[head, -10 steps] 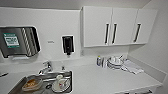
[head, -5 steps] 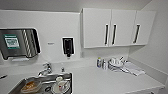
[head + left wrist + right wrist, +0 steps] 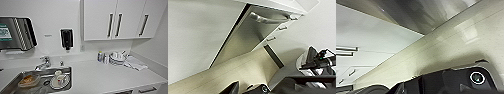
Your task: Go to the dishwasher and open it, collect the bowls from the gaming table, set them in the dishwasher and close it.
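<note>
White wall cabinets [image 3: 117, 20] above counter [image 3: 105, 72]

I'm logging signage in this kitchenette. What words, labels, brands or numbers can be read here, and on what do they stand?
None can be read.
Green label on the paper towel dispenser: print too blurred to read.
Small strip on the wall beside it: too small to read.
Soap dispenser: no legible marking.
Bottles on the counter: labels too blurred to read.
</note>
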Robot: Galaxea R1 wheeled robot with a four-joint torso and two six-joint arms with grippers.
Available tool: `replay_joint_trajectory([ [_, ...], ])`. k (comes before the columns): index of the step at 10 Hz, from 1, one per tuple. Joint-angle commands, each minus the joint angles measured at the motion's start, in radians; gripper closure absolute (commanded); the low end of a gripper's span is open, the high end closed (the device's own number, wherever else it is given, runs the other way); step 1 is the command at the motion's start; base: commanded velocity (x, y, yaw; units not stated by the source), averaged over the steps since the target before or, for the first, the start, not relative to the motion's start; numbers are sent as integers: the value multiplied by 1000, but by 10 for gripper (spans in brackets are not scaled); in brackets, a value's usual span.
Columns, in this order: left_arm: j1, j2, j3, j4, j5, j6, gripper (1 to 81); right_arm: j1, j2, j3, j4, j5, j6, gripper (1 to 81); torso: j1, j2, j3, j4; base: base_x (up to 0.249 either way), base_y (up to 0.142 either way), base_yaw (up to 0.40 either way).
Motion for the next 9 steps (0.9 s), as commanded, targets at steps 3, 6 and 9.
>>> replay_joint_trajectory([
  [3,-150,-59,40,5,37,-9,10,187,-166,208,8,-28,85,10,98,-150,-25,0,0,0,0],
  [6,-195,-62,58,-6,74,-14,10,264,-215,272,8,-30,145,10,161,-251,-32,0,0,0,0],
  [9,-218,-65,121,7,77,-14,10,301,-251,300,8,-30,188,10,227,-356,-131,0,0,0,0],
])
